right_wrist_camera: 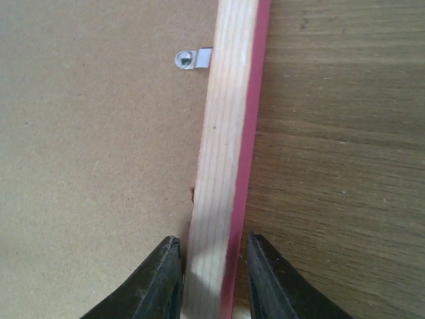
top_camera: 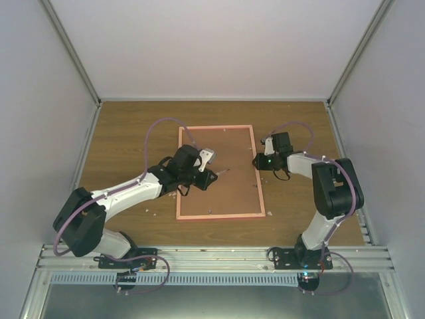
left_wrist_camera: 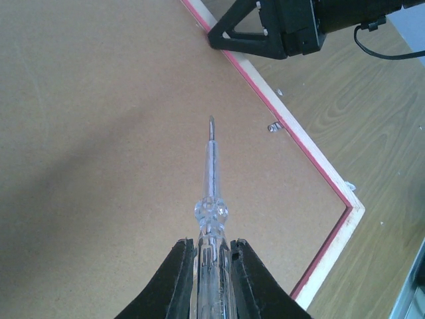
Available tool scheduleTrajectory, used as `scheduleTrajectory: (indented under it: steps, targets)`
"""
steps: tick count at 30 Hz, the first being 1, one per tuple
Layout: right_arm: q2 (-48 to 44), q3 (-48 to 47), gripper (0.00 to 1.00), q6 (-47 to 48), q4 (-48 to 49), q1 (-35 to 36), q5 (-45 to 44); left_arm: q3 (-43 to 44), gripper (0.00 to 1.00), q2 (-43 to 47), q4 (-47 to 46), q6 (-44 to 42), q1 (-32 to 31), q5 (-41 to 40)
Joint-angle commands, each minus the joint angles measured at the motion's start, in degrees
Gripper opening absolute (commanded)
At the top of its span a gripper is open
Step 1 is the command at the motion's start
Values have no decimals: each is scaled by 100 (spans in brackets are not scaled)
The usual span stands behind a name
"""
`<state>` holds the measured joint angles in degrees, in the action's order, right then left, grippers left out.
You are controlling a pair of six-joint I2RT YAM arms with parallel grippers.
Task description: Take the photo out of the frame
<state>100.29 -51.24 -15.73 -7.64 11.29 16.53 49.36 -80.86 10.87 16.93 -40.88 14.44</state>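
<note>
The pink frame (top_camera: pixel 260 179) lies face down on the table, its brown backing board (top_camera: pixel 229 196) facing up. The photo is hidden under that board. My left gripper (top_camera: pixel 210 177) hovers over the board's middle, shut on the clear handle of a screwdriver (left_wrist_camera: pixel 210 179) whose tip points toward the right rail. My right gripper (top_camera: pixel 257 161) straddles the frame's right rail (right_wrist_camera: pixel 222 133), one finger over the board, the other over the table. Its jaws stand close to the rail, with a thin gap still showing on the pink outer side. In the wrist view the right gripper (right_wrist_camera: pixel 211 240) holds nothing.
A small metal retaining clip (right_wrist_camera: pixel 189 59) sits on the rail's inner edge, ahead of the right fingers. Another clip (left_wrist_camera: pixel 275 126) shows near the frame's corner. Small white specks lie on the wooden table (top_camera: pixel 133 133). Grey walls enclose the table on three sides.
</note>
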Motion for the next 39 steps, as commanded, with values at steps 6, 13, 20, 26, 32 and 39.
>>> scheduleTrajectory:
  steps: [6, 13, 20, 26, 32, 39]
  targets:
    - [116, 35, 15, 173, 67, 182, 209, 344, 0, -271, -21, -169, -19, 485]
    - [-218, 315, 13, -159, 132, 617, 248, 374, 0, -332, 71, -303, -277, 616]
    - [-607, 742, 8, -1062, 542, 1043, 93, 347, 0, -506, 79, -375, -583, 681]
    - [-629, 862, 5, -1280, 746, 1241, 35, 350, 0, -796, 63, -445, -883, 629]
    - [-600, 919, 4, -1336, 932, 1287, 89, 372, 0, -1068, -58, -471, -1024, 583]
    - [-519, 947, 3, -1345, 1030, 1288, 204, 461, 0, -1256, -243, -462, -1053, 470]
